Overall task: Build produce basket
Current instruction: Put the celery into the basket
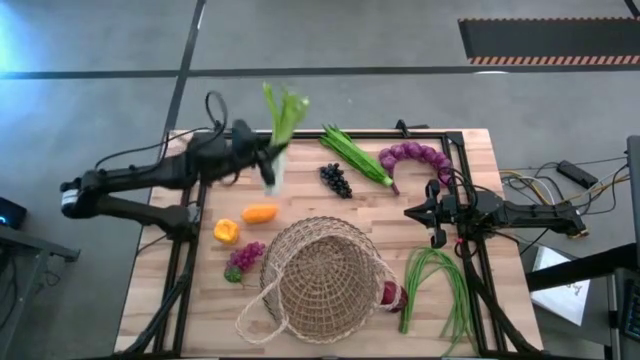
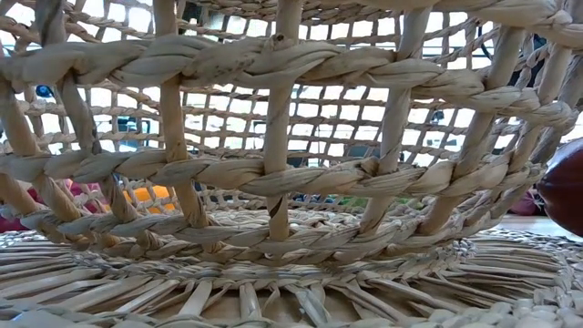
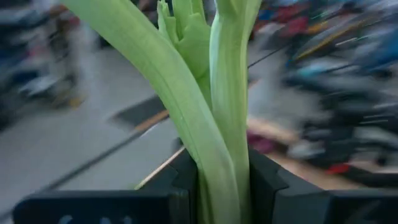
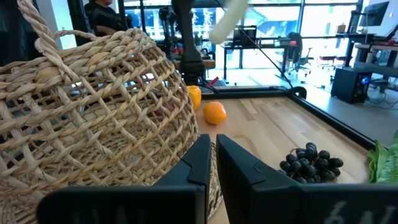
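The landmark here is the large round tan woven wicker basket [image 1: 325,275], standing upright at the near middle of the pale wooden slatted table [image 1: 470,160], its loop handle [image 1: 262,318] trailing toward the near left.

Beyond the basket's far-left side, the left gripper [image 1: 265,155] pinches the long pale-green leek [image 1: 280,125] between its jaws; the wrist view shows the stalk [image 3: 217,124] clamped between the two dark fingers [image 3: 180,180], green leaves fanning beyond them. The leek is lifted off the table and blurred.

Just left of the basket lie two orange peppers, one rounder [image 1: 227,232] and one longer [image 1: 260,213], and nearer still a cluster of purple grapes [image 1: 245,257] touching the basket's left edge.

Beyond the basket's far side sits a small bunch of dark grapes [image 1: 336,180], with long green okra-like pods [image 1: 355,155] just past it, and a purple string of onions [image 1: 420,157] farther right.

At the basket's right edge a red onion [image 1: 390,295] rests against the weave, and a bundle of long green beans [image 1: 440,290] curves just beside that.

Right of the basket and beyond the beans, the right gripper [image 1: 430,215] hovers with its jaws pressed together on nothing [image 4: 211,165].
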